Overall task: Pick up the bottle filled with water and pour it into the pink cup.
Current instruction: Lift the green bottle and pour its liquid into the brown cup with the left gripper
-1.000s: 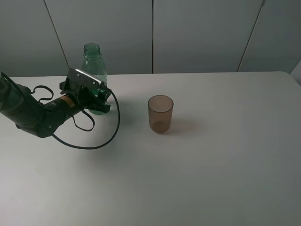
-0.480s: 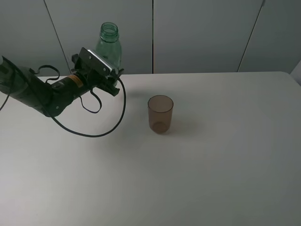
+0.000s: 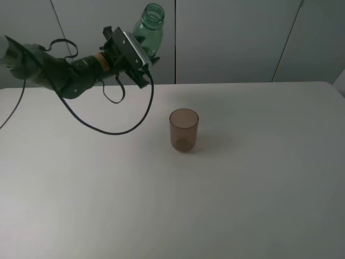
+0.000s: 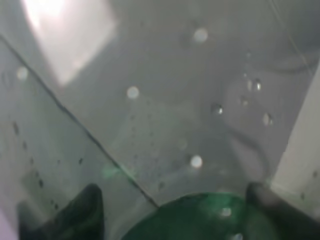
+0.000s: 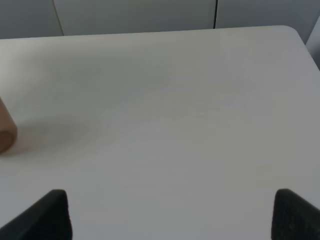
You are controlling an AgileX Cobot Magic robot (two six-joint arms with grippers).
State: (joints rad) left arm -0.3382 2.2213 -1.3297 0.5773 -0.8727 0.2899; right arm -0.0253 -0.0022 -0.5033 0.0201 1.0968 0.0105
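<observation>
Exterior high view: left gripper (image 3: 141,63) is clamping the green bottle (image 3: 150,24) around its body and holding it in the air, open neck tilting toward the pink cup (image 3: 184,130). Cup is standing upright on the white table (image 3: 242,189), well apart from the bottle, lower and to its right. Right gripper (image 5: 170,215) is hanging with jaws spread above the table, gripping nothing.

Soft, even light on the white surface (image 3: 242,189); the small translucent brownish-pink cup (image 3: 184,129) throws a faint shadow rightward. My left wrist feed's badly blurred against the tall transparent green plastic bottle (image 4: 200,217), droplets glinting, one bright glare patch.
</observation>
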